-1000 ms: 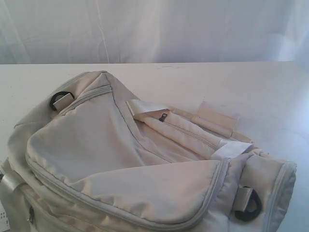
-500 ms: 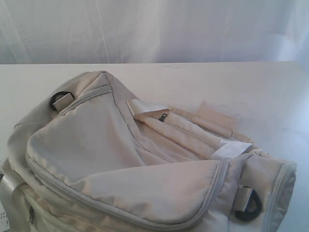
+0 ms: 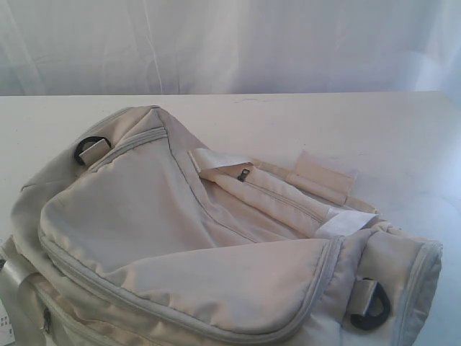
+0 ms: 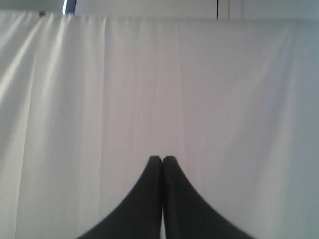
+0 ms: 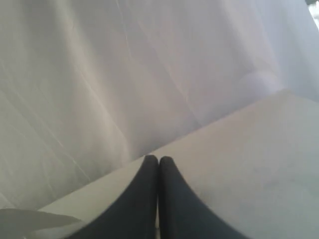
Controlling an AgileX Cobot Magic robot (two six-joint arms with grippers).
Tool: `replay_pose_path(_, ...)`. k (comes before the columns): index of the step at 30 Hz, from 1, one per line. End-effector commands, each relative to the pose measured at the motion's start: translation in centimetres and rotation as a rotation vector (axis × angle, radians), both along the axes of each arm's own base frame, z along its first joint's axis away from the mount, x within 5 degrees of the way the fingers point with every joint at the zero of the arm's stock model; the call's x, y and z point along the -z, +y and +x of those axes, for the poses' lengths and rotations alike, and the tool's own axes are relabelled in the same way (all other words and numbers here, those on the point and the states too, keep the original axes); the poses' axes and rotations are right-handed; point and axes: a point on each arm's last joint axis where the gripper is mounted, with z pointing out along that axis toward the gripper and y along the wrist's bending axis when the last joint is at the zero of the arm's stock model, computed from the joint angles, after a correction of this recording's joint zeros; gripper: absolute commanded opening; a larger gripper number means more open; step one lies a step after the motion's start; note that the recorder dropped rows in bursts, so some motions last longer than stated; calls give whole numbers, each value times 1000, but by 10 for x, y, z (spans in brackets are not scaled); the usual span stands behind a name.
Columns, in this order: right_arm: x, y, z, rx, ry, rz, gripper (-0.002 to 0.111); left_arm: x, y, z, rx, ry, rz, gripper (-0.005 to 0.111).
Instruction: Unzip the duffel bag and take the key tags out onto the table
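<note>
Although neither arm was caught by the exterior camera, both claws were shown by their own wrist cameras. Left gripper (image 4: 162,160): fingertips were seen pressed flat together, no gap, nothing held between them. Only the white curtain (image 4: 149,89) was framed behind it, so its place relative to the duffel bag (image 3: 180,238) could not be told. Right gripper (image 5: 158,160): likewise fully closed and empty, tips touching, with a stretch of the table (image 5: 259,164) and the curtain behind it; part of the bag was caught at the lower left edge of that view

Duffel bag was found lying on the table, cut off by the frame at its near and left sides. Grey zip track (image 3: 325,281) around the bag's near flap was seen closed as far as it could be followed. A small zip pull (image 3: 243,174) was noted on the bag's top, at the end of a second track running toward the bag's right end. One black D-ring (image 3: 90,149) was seen at the bag's far left end, a second D-ring (image 3: 371,304) at its near right end. Pale webbing straps (image 3: 320,180) were draped over the bag's far side near the right end. Bag contents were hidden by the fabric
</note>
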Motion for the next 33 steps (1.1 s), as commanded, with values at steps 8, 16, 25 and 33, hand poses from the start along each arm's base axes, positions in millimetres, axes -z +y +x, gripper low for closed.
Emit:
replay_pose_path(8, -72, 15, 36, -281, 736, -141, 0, -91, -42, 133, 656, 1311, 372, 0)
replay_pose_path(16, -101, 28, 60, -561, 981, -246, 60, -82, -66, 276, 1024, 1565, 458, 0)
replay_pose_path(25, -94, 26, 77, -547, 999, -231, 67, -39, -47, 323, 765, 1737, 377, 66)
replay_pose_path(33, -63, 34, 89, -631, 1083, -99, 67, -11, -53, 341, 843, 1767, 290, 79)
